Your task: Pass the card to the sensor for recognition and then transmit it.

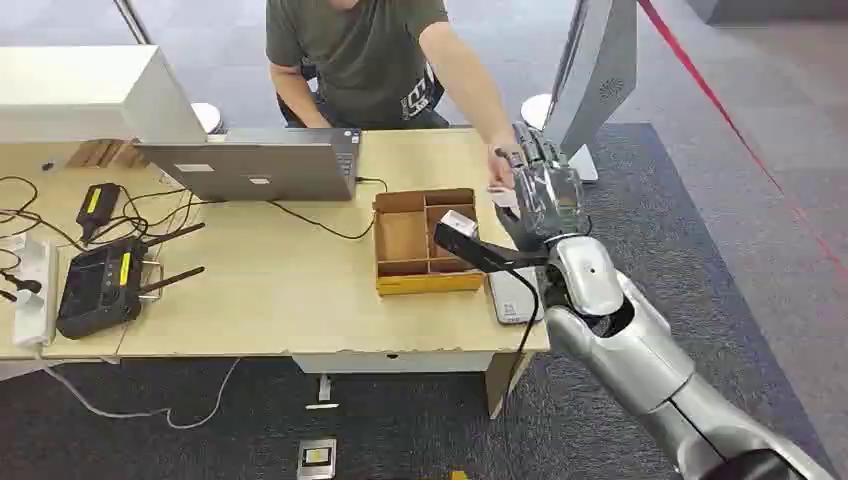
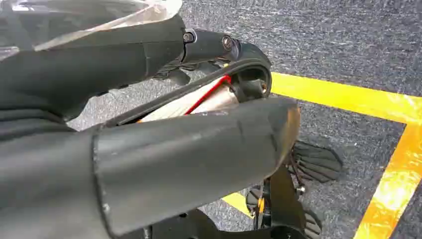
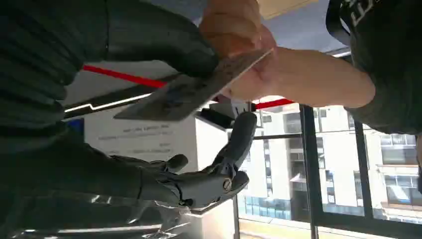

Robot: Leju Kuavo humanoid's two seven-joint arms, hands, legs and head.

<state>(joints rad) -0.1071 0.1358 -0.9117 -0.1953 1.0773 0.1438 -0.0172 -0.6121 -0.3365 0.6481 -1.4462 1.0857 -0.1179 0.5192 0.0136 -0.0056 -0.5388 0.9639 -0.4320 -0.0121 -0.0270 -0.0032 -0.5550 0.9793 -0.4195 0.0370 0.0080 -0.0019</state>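
Note:
My right hand (image 1: 540, 195) is raised over the table's far right corner. A white card (image 1: 503, 197) sits at its fingertips. In the right wrist view the card (image 3: 194, 89) lies against my thumb (image 3: 159, 40), and a person's hand (image 3: 249, 55) pinches its far end. My other fingers (image 3: 234, 149) are spread, with a clear gap to the card. A flat grey sensor pad (image 1: 512, 295) lies on the table below my forearm. My left hand (image 2: 149, 149) hangs over the floor; its black fingers can be made out.
A partitioned cardboard box (image 1: 425, 240) stands left of my right hand. A laptop (image 1: 250, 165), a black controller (image 1: 100, 285) and a power strip (image 1: 35, 290) lie further left. A person (image 1: 360, 60) leans in from behind the table. A white stand (image 1: 595, 70) rises at the back right.

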